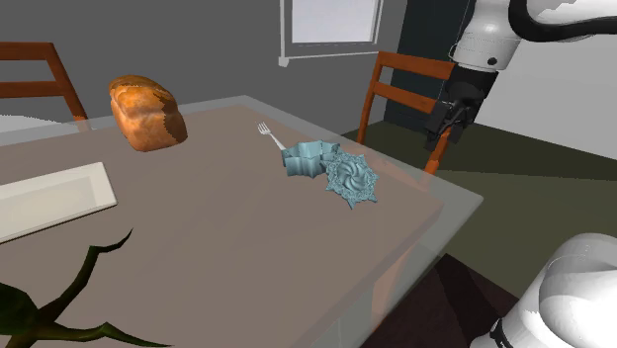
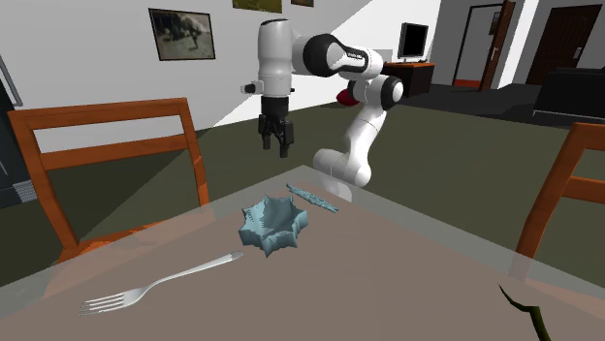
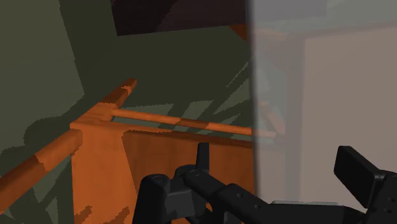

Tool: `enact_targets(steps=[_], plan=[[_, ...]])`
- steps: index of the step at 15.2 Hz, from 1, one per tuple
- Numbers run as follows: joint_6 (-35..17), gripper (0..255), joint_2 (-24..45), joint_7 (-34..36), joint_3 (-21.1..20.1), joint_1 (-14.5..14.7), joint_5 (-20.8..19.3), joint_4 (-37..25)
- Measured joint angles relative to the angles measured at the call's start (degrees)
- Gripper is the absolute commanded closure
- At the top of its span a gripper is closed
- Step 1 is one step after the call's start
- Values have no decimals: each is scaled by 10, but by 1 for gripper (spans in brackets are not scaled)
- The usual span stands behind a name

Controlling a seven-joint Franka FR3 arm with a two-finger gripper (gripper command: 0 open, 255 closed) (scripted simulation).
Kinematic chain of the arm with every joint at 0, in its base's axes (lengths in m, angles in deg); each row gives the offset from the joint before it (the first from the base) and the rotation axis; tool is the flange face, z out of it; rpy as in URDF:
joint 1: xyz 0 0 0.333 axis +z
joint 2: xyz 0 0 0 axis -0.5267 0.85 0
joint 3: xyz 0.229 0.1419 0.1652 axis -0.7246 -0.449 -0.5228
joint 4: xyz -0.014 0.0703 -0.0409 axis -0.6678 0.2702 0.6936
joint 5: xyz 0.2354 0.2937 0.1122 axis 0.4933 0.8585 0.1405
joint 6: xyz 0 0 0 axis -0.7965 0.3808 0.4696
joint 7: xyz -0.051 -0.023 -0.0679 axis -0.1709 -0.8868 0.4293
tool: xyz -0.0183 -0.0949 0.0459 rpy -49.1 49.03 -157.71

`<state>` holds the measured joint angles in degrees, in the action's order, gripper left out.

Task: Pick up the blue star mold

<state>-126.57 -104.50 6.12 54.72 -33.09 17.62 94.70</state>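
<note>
In the shoulder view we find the star mold (image 1: pixel 305 158) on the surface (image 1: pixel 218 257), a fork (image 1: pixel 272 136) near behind it, a flat rosette (image 1: pixel 353 180) just right, a loaf (image 1: pixel 148 113) well left. The hand (image 1: pixel 437 148) hangs beyond the surface's edge, over a chair (image 1: pixel 400 87).

Glossy white arm (image 2: pixel 364 126), dark joints, black jaws.
</note>
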Motion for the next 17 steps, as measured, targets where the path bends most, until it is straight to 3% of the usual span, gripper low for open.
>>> enact_targets(steps=[5,11,17], plan=[[8,0,63,41,-34,5,14,-50],[40,0,196,124,-96,11,29,-173],[87,0,358,216,-153,21,22,-337]])
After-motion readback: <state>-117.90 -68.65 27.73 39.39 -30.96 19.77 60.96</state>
